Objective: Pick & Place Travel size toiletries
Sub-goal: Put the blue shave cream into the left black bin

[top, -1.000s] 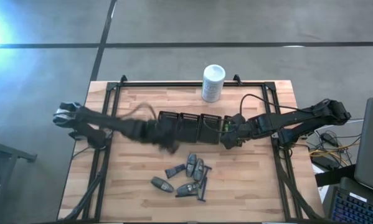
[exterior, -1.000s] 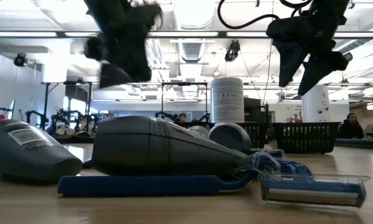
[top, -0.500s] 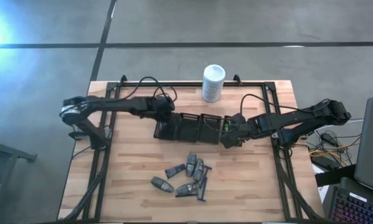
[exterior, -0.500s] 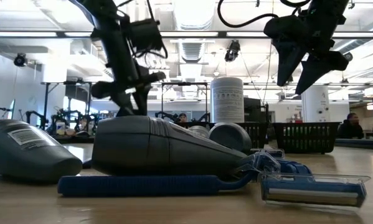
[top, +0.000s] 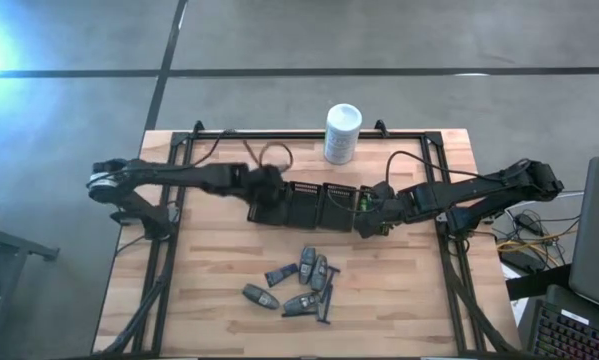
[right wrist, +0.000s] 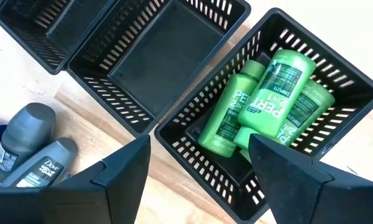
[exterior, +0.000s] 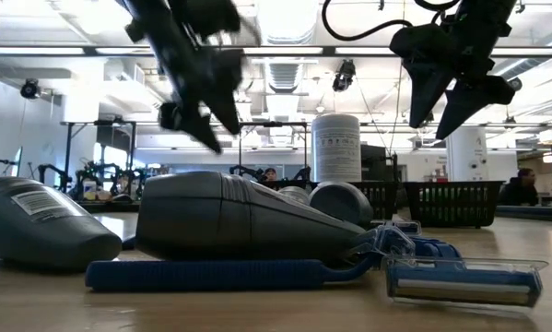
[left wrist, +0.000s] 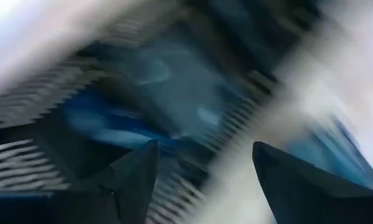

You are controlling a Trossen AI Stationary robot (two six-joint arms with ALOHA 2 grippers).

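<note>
While both arms hover, grey tubes litter the wooden table.

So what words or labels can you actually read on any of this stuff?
"Dove": on a grey deodorant tube lying on the table beside the black tray.
"PERT" in large white letters: on the green bottles in the tray's end compartment; the small print is too small to read.
A barcode sticker: on a grey tube in the low view, digits unreadable.
White canister: print too small to read.
</note>
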